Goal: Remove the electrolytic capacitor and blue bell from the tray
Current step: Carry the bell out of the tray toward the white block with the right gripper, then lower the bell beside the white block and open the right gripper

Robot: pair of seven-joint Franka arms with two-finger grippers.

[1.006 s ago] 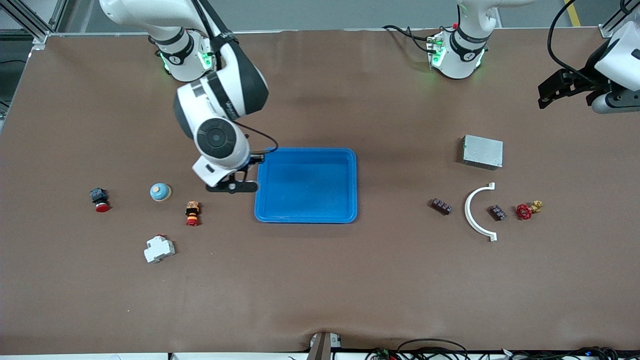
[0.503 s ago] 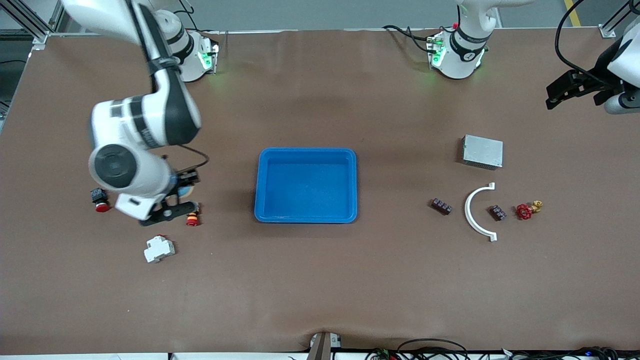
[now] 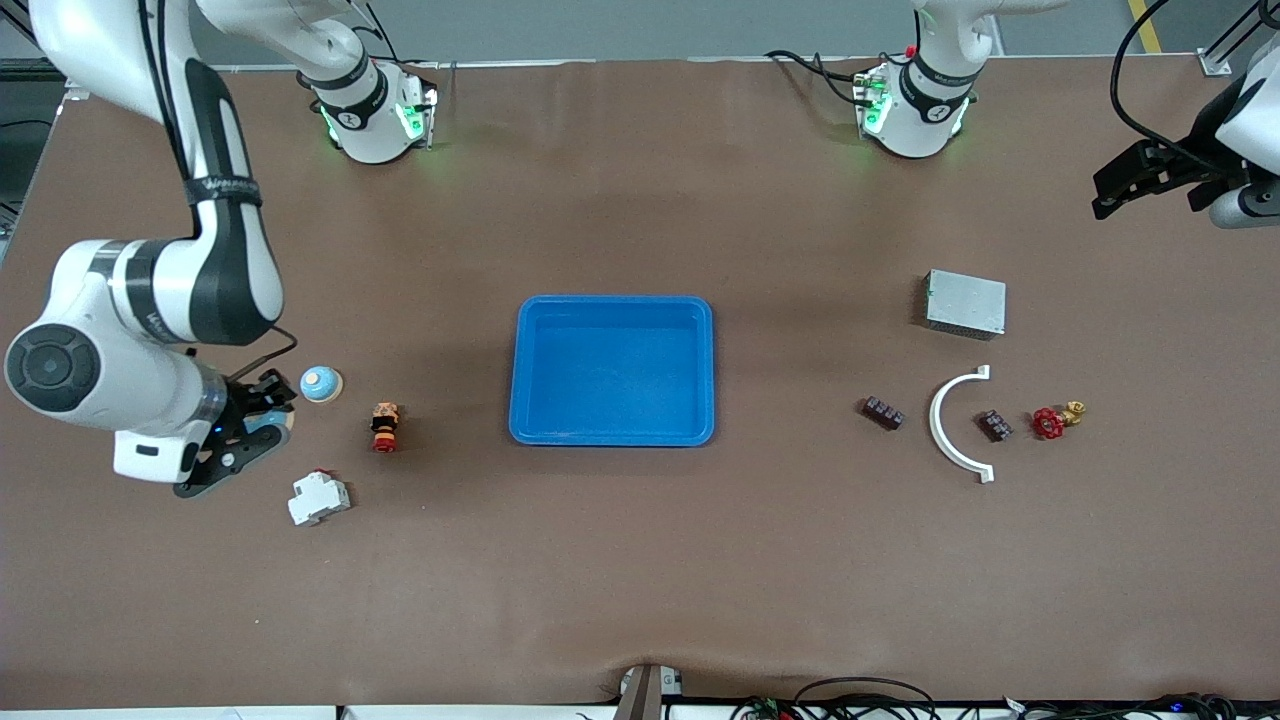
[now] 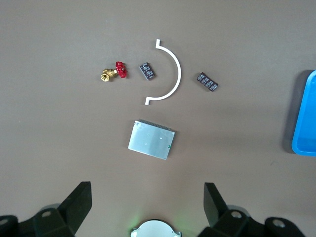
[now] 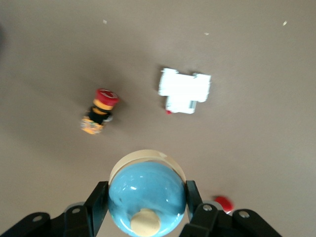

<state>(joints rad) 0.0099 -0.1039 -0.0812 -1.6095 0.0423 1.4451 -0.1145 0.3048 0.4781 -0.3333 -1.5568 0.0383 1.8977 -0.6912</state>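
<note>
My right gripper (image 3: 262, 426) is shut on a light blue bell with a cream knob (image 5: 146, 190), well above the table at the right arm's end. A second blue bell (image 3: 321, 384) rests on the table beside it. The blue tray (image 3: 612, 434) in the middle holds nothing. My left gripper (image 3: 1140, 180) is open and empty, waiting high over the left arm's end; its fingers (image 4: 81, 197) stand wide apart. Two small dark ribbed parts (image 3: 883, 412) (image 3: 994, 425) lie there; I cannot tell which thing is the capacitor.
Near the held bell are an orange-and-red push button (image 3: 385, 427) and a white breaker (image 3: 318, 497). A red button cap (image 5: 223, 202) shows in the right wrist view. At the left arm's end lie a silver box (image 3: 965, 303), a white arc (image 3: 945, 425) and a red valve (image 3: 1050, 422).
My right arm has swung from beside the tray toward its own end of the table, carrying the bell past the orange button. My left gripper has shifted slightly.
</note>
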